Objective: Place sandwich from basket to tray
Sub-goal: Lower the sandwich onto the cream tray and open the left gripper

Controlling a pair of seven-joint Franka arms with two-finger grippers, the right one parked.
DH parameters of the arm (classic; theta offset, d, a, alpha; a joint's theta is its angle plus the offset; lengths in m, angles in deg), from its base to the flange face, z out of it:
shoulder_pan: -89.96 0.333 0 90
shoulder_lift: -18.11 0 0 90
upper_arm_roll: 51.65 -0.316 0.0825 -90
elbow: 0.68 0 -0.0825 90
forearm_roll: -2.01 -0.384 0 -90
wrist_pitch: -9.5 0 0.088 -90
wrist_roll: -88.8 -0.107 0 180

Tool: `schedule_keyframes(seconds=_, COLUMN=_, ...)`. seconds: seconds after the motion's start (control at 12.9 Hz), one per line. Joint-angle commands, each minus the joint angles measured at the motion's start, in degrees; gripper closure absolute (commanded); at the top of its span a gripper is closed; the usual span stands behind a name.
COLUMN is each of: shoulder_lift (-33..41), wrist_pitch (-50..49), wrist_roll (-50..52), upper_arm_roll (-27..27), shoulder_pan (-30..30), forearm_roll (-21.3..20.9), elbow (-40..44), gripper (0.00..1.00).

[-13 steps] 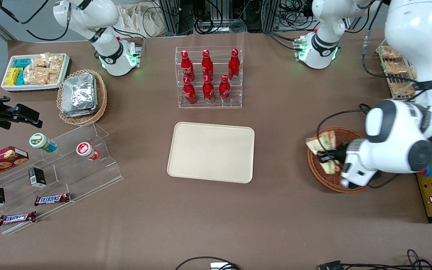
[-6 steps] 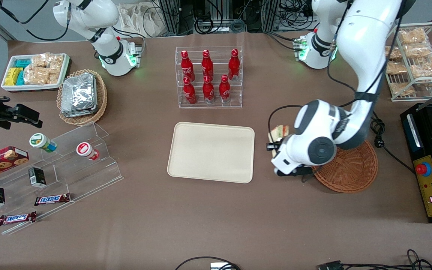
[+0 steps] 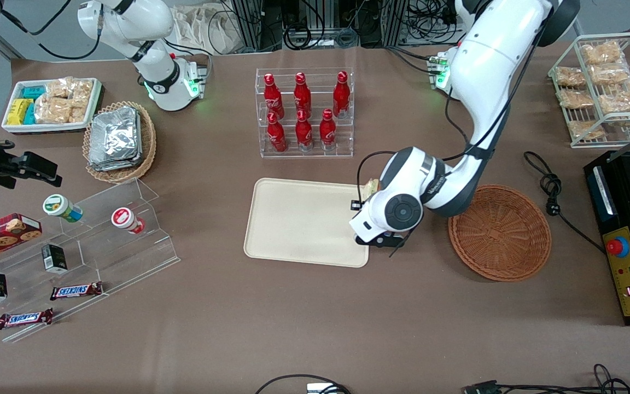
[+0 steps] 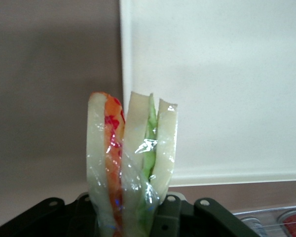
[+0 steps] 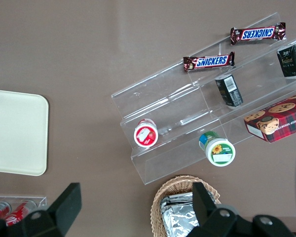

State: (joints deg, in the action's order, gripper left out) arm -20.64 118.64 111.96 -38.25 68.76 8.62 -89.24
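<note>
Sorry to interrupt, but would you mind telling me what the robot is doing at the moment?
The working arm is moving a wrapped sandwich out of the wicker basket and onto the cream tray. Its gripper is shut on the sandwich and is held over the tray's edge nearest the basket, so the sandwich has not been set down yet. The basket looks empty and nothing lies on the tray.

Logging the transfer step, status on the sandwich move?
Pincer shut on sandwich, up over the tray's edge nearest the basket. Sandwich not yet set down. Basket empty. Nothing on the tray.
</note>
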Motion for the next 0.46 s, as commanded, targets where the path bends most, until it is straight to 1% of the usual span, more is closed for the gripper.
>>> schedule_keyframes(seconds=0.0, shoulder_lift=-3.78, wrist_pitch=2.30, wrist_roll=-1.89, upper_arm_roll=-0.48, shoulder_pan=-2.44, forearm_roll=-0.55, elbow=3.12, gripper=0.66)
schedule_keyframes(seconds=0.23, shoulder_lift=-5.46, wrist_pitch=6.78, wrist_roll=-1.72, upper_arm_roll=-0.48, shoulder_pan=-2.44, forearm_roll=-0.28, elbow=3.21, gripper=0.66)
schedule_keyframes(seconds=0.39, shoulder_lift=-6.33, wrist_pitch=7.41, wrist_roll=-1.54, upper_arm_roll=-0.48, shoulder_pan=-2.44, forearm_roll=-0.20, elbow=4.00, gripper=0.66)
